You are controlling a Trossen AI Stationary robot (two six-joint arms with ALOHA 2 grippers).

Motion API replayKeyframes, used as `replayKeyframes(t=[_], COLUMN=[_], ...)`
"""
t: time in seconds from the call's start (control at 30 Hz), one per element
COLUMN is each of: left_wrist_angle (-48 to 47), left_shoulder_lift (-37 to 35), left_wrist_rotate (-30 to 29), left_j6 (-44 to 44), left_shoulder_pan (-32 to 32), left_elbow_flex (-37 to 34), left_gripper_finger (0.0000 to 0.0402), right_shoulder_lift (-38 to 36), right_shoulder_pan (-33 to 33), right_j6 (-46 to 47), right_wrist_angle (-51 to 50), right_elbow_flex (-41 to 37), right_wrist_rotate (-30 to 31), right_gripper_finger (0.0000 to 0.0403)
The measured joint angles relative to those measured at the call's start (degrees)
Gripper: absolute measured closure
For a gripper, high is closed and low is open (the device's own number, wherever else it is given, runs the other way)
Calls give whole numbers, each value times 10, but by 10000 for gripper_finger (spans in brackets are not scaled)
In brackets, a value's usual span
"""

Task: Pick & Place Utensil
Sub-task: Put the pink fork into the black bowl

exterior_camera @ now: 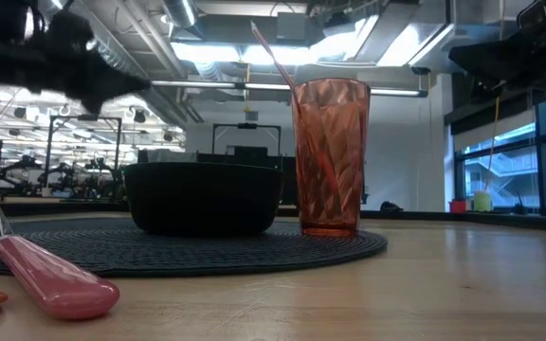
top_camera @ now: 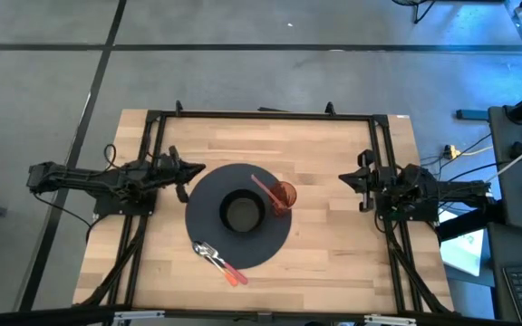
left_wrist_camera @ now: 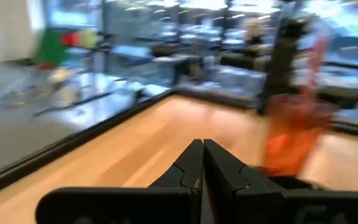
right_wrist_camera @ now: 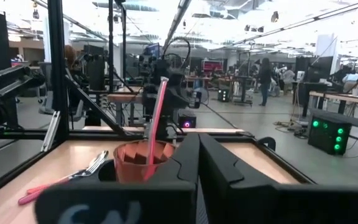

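- L gripper (top_camera: pixel 199 168): fingers pressed together, holding nothing, above the mat's (top_camera: pixel 208 243) left edge, near table's (top_camera: pixel 333 263) left side.
- R gripper (top_camera: pixel 344 178): fingers together, empty, at table's right side, well apart from mat.
- Cup (top_camera: pixel 284 196): upright on mat's right part, touching-close to bowl (top_camera: pixel 241 213) at mat center; pink straw (top_camera: pixel 263 191) standing tilted in it.
- Fork (top_camera: pixel 208 254) w/ pink handle + an orange-handled utensil (top_camera: pixel 234 277): lying at mat's front edge, handles off onto wood.

We see a robotics lab: behind the pale wooden table (top_camera: pixel 333 163) in its black metal frame (top_camera: pixel 270 115) stretch more equipment rigs, ceiling strip lights (exterior_camera: pixel 226 49) and people (right_wrist_camera: pixel 265 74) standing
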Motion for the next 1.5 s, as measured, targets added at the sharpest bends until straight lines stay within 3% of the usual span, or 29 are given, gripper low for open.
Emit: replayKeyframes(t=[0.07,0.13,0.23,0.47,0.8,1.0,1.13,1.5], left_wrist_angle=[8,10,-32,-245,-355,-430,-414,-293], left_shoulder_lift=[8,25,65,232,422,479,517,626], left_wrist_rotate=[47,54,23,-72,-86,-62,4,51], left_j6=[37,75,108,92,46,-24,-44,-26], left_shoulder_pan=[-17,-43,-88,-191,-256,-256,-261,-299], left_elbow_flex=[23,55,123,299,431,454,454,454], left_gripper_finger=[398,399,399,398,398,398,398,396], right_shoulder_lift=[0,0,0,0,0,0,0,0], right_shoulder_pan=[0,0,0,0,0,0,0,0], right_j6=[-7,-13,-25,-56,-78,-93,-96,-118], right_wrist_angle=[0,0,0,1,-2,32,61,89], right_elbow_flex=[0,0,0,0,0,0,0,1], right_wrist_rotate=[0,-1,-1,-1,-37,-32,-31,-1], right_gripper_finger=[396,395,395,395,395,395,395,395])
